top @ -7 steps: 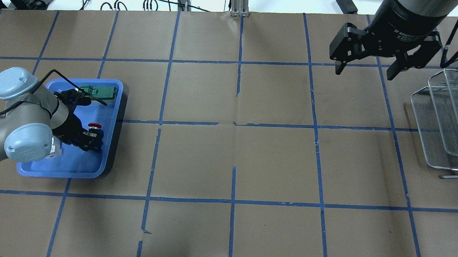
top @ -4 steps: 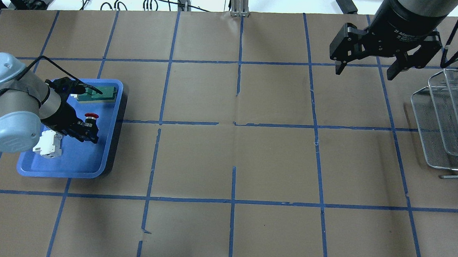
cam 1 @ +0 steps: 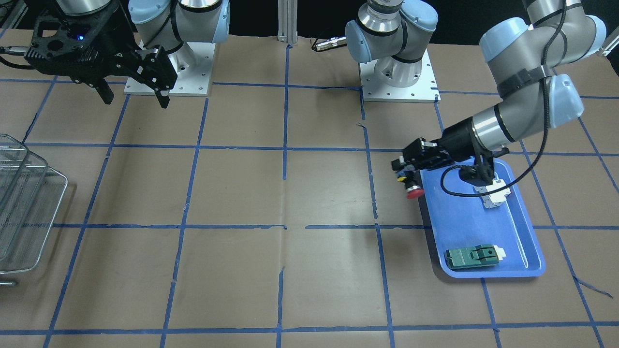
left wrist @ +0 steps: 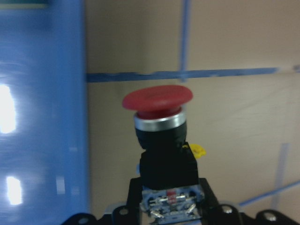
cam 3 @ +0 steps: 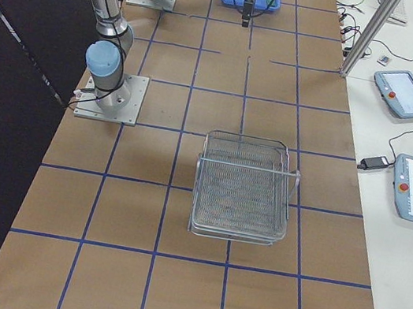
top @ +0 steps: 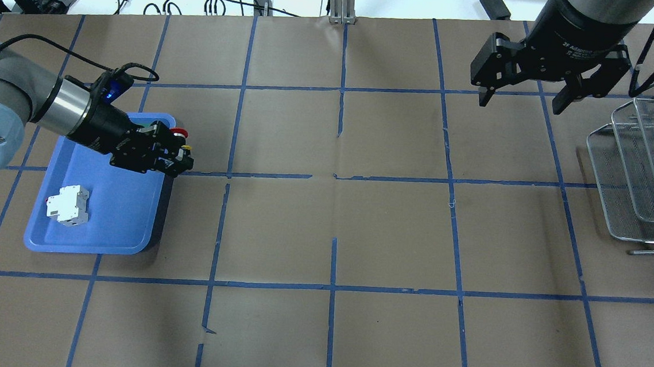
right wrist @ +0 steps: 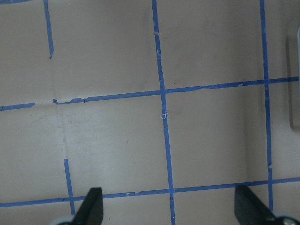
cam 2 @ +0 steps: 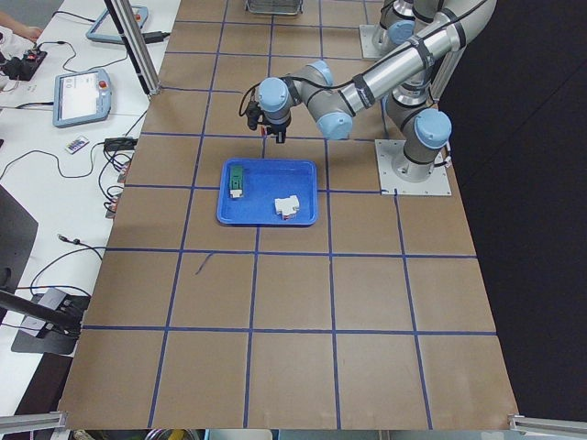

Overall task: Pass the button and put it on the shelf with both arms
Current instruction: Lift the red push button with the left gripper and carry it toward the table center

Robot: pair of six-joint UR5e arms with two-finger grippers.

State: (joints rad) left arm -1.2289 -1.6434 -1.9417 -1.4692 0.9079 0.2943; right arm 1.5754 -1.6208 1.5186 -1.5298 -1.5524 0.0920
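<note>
Clamping the button [left wrist: 159, 122] by its black body, the left tool [top: 178, 151] holds it at the blue tray's [top: 112, 214] rim nearest the desk's [top: 329, 235] middle, with the red cap pointing away from the robot. A white breaker [top: 66, 205] and a green switch [cam 1: 471, 256] lie in the tray. The right tool [top: 520, 99] hangs well apart from the button, fingers spread wide, near the wire shelf [top: 644, 171].

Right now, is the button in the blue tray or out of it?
Out: the left gripper holds the button just beyond the blue tray rim, above the brown paper.
</note>
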